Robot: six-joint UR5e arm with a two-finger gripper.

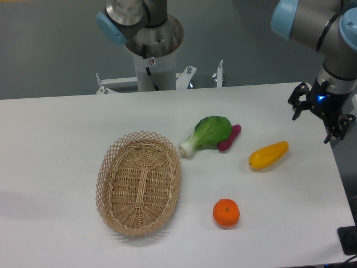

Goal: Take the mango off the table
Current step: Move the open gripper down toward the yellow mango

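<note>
Mango lies untouched on surface, right side. Gripper spread, empty, hovering up and right of it. Descent, grasp, lift all remain.

Open table between gripper and mango just below-left; sweet potato and leafy vegetable farther left, orange well below, basket far left.

The mango is located on the table toward its right edge. The orange is positioned in front of it, to the left. The basket is situated further left, and the bok choy lies behind, touching the sweet potato.
</note>
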